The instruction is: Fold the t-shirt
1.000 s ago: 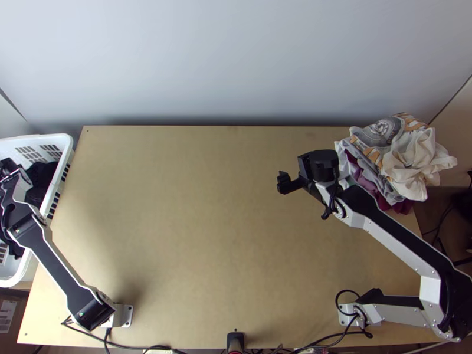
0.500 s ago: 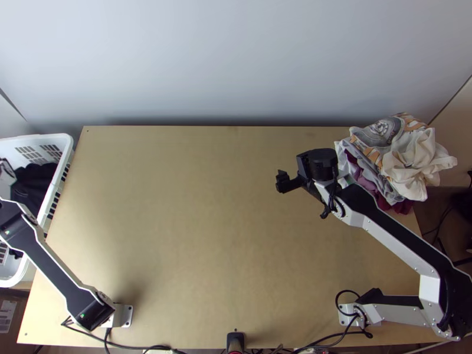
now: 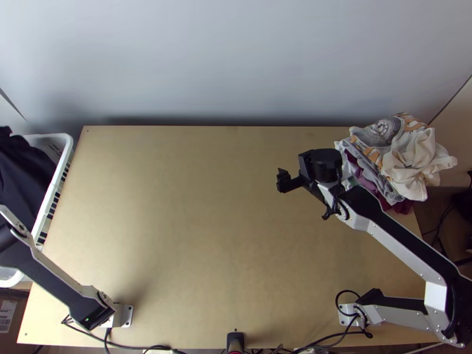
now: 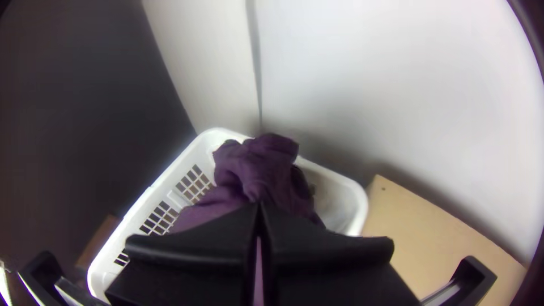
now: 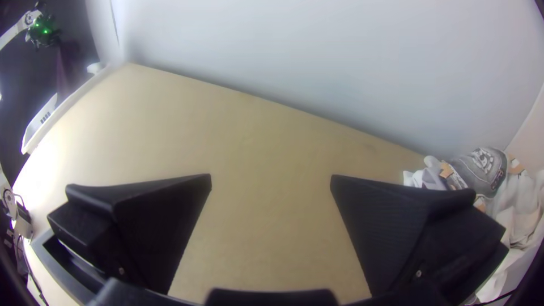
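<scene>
At the near side of the wooden bench (image 3: 194, 236), the left arm (image 3: 50, 280) slants from its base out past the left edge, over the white slotted laundry basket (image 3: 50, 200). The right arm (image 3: 392, 245) runs sideways from its base, bends at the elbow, and doubles back diagonally across the bench. Its end, the right gripper (image 3: 283, 180), hangs over the right half of the bench and points left, its two fingers wide apart with nothing between them.

Above the basket, the left gripper (image 4: 259, 207) has its fingers together, clamped on a dark purple garment (image 4: 258, 164). The garment hangs bunched beneath the grip, its long axis roughly upright, narrow in the right wrist view and dropping toward the basket. Which way the neck or hem points cannot be told from the creases.

At the far right corner lies a heaped pile of cloths (image 3: 407, 156), cream and patterned grey on top, maroon beneath.
</scene>
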Action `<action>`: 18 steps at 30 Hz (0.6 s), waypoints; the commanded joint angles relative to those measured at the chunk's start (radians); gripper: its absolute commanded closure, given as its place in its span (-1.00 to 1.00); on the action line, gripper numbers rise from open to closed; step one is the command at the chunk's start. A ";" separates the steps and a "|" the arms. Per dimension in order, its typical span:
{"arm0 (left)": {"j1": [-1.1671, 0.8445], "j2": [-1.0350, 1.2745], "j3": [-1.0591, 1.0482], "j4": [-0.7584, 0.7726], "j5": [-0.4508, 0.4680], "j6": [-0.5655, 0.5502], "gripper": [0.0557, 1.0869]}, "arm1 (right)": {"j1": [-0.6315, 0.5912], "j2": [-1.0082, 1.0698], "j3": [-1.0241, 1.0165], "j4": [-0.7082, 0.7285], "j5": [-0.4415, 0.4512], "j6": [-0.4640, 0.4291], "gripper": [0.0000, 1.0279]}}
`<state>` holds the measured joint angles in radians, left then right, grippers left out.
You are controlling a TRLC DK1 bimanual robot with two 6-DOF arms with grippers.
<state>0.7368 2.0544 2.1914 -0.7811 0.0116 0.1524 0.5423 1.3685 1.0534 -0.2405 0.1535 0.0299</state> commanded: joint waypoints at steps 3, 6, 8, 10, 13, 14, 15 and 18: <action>-0.221 -0.436 -0.269 -0.145 0.076 0.030 0.93 | -0.001 -0.055 -0.024 0.009 0.015 -0.002 -0.90; -0.378 -0.597 -0.400 -0.161 0.074 0.042 0.93 | -0.018 -0.077 -0.035 0.023 0.029 -0.007 -0.90; -0.494 -0.686 -0.483 -0.161 0.070 0.044 0.93 | -0.033 -0.086 -0.036 0.026 0.029 -0.007 -0.90; -0.619 -0.735 -0.536 -0.170 0.030 0.018 0.93 | -0.048 -0.101 -0.046 0.026 0.029 -0.002 -0.90; -0.751 -0.752 -0.527 -0.224 0.016 -0.062 0.93 | -0.067 -0.140 -0.079 0.026 0.029 0.007 -0.90; -0.791 -0.757 -0.518 -0.244 0.016 -0.079 0.93 | -0.073 -0.149 -0.093 0.026 0.031 0.007 -0.90; -0.846 -0.764 -0.507 -0.273 0.016 -0.093 0.93 | -0.082 -0.161 -0.115 0.030 0.035 0.007 -0.90; -1.025 -0.783 -0.496 -0.333 0.014 -0.145 0.93 | -0.120 -0.194 -0.179 0.047 0.047 0.007 -0.90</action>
<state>0.0536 1.3674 1.7279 -1.0042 0.0402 0.1017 0.4801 1.2404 0.9688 -0.2138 0.1852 0.0296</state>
